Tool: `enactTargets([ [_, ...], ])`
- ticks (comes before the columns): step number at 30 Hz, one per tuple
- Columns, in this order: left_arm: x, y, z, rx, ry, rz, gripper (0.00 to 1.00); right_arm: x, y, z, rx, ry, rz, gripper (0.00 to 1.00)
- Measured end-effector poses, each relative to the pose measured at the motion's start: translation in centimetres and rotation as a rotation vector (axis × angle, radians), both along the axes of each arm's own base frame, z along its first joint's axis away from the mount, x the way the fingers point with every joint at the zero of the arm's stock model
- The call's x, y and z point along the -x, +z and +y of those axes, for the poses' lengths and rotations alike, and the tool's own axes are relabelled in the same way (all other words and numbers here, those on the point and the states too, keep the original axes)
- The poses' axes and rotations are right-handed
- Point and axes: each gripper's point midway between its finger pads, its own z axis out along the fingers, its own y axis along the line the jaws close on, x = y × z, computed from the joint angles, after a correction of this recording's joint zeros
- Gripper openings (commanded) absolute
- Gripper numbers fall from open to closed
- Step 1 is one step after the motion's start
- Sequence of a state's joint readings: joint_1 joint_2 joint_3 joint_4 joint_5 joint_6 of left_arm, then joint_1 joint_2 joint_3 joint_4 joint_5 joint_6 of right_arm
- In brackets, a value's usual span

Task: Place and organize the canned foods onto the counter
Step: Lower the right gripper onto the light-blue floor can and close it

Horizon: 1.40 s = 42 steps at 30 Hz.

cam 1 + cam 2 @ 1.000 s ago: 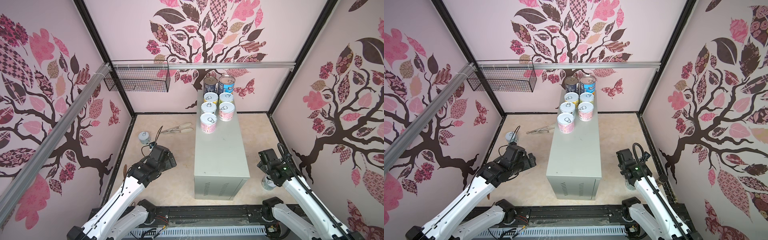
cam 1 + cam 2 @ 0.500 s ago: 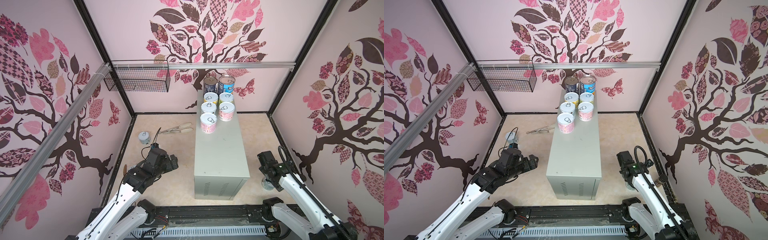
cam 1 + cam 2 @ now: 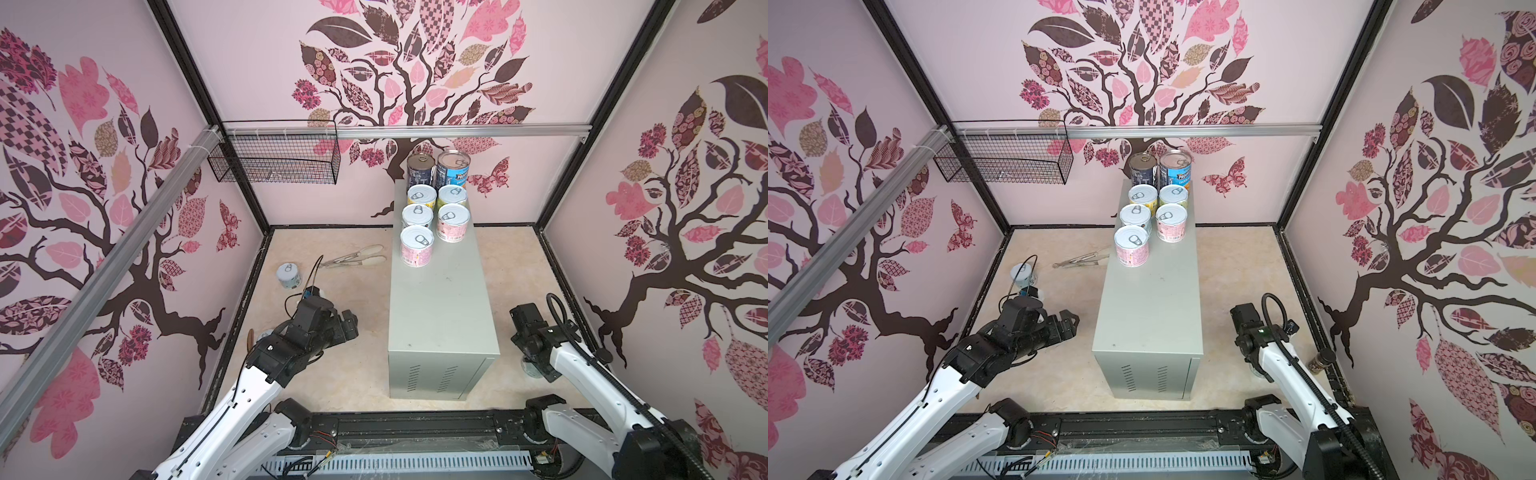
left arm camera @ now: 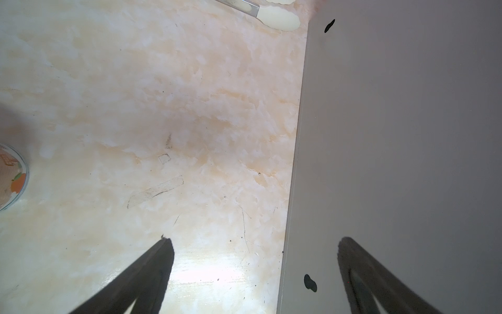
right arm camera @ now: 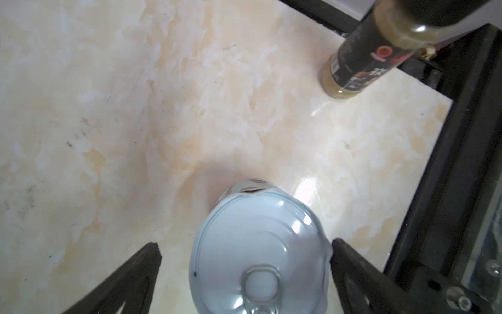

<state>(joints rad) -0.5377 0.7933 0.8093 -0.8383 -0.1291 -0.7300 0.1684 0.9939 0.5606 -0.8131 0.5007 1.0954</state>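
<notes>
Right claw [image 5: 244, 242] wide, flanking floor can [image 5: 258, 231] — left claw [image 4: 256, 240] wide at counter [image 4: 394, 136] edge.

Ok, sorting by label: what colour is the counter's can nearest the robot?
Pink patterned label on that can; clearest in a top view.

Left tool [image 4: 255, 241] jaws spread wide; right tool [image 5: 244, 243] likewise.

Seven cans [image 3: 453, 218] grouped at far end of counter [image 3: 440, 316]; another can [image 3: 289, 275] on floor [image 3: 361, 386] near tongs [image 3: 357, 257].
</notes>
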Motion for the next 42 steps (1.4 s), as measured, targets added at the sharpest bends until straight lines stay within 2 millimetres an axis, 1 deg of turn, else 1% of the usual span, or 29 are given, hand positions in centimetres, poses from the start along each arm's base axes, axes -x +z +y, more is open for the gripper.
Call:
enactTargets([
  [8,0.0,-0.2,0.2,-0.007,0.006,-0.002,0.98,-3.1,0.6,1.3,-0.019,0.135,-0.076,1.00],
  [13,0.0,-0.2,0.3,-0.014,0.013,-0.003,0.98,-4.6,0.3,2.3,-0.037,0.223,-0.082,1.00],
  [22,-0.1,-0.3,0.5,-0.020,0.019,-0.003,0.98,-7.4,0.6,5.5,-0.124,0.431,-0.139,1.00],
  [26,-0.1,-0.4,0.5,-0.023,0.019,0.002,0.98,-7.8,0.6,6.5,-0.125,0.507,-0.126,1.00],
  [34,-0.1,-0.6,0.4,-0.020,0.016,0.000,0.98,-7.7,0.9,6.8,-0.101,0.570,-0.159,1.00],
  [37,-0.1,-0.7,0.4,-0.019,0.015,-0.002,0.98,-7.4,0.3,7.0,-0.099,0.580,-0.152,1.00],
  [42,-0.2,-0.4,0.4,-0.011,0.016,-0.016,0.98,-6.9,-1.2,7.2,-0.108,0.579,-0.127,0.99],
])
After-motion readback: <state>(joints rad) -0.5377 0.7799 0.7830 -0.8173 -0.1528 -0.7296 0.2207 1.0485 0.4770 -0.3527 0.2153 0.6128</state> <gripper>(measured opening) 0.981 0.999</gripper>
